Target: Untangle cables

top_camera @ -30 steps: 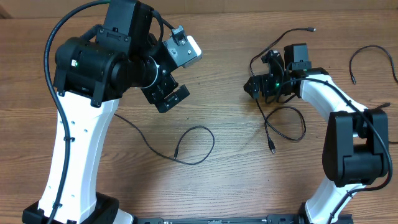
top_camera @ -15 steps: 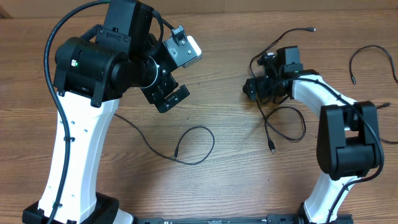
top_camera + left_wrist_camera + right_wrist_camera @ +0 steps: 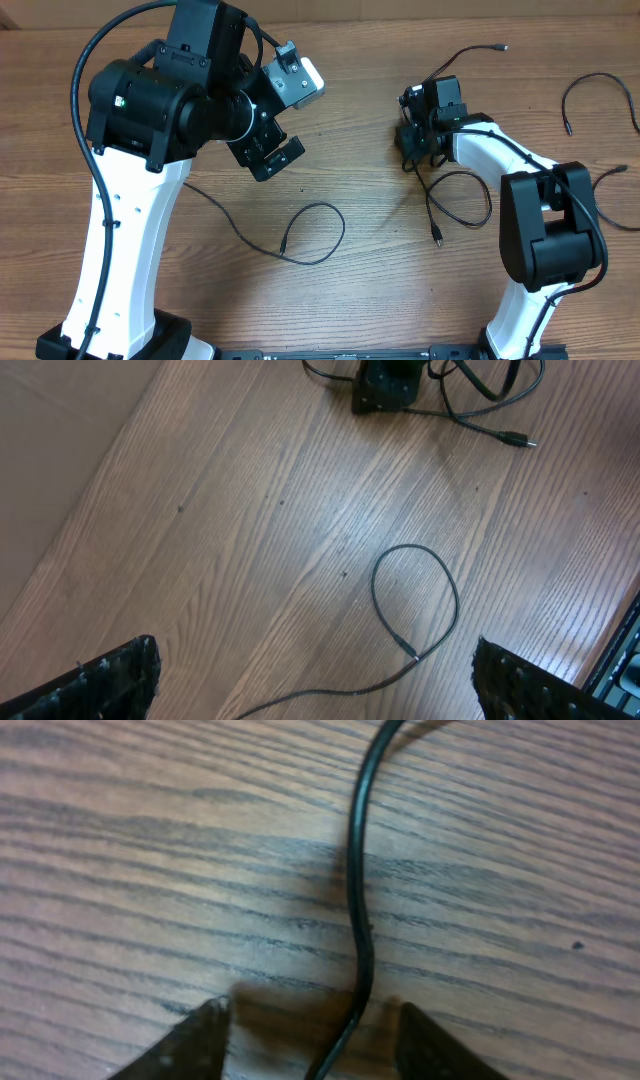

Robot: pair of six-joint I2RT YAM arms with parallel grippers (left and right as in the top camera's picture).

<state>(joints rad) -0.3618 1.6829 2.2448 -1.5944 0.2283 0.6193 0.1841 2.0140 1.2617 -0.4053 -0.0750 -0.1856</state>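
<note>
A wooden table (image 3: 380, 300) is filling the overhead view, with two black-and-white robot arms reaching in from its near edge. The left arm (image 3: 120, 240) is bending high over the left side. Its left gripper (image 3: 315, 675) is hanging in the air with its fingers spread wide apart and nothing between them.

The right arm (image 3: 545, 230) is curling low on the right. Its right gripper (image 3: 312, 1025) is sitting close to the wood, with its fingertips (image 3: 205, 1035) standing apart. They are straddling the tangled cable (image 3: 358, 920), a thin black cord, without visibly pinching it.

Three cables are lying on the table. The tangled cable (image 3: 437, 232) is gathering around the right gripper, one end trailing toward the far edge and a loop ending in a plug. The looped cable (image 3: 343, 228) is resting at the centre, its tail running under the left arm. The far cable (image 3: 590, 77) is curving by the right edge — well apart from the others.
</note>
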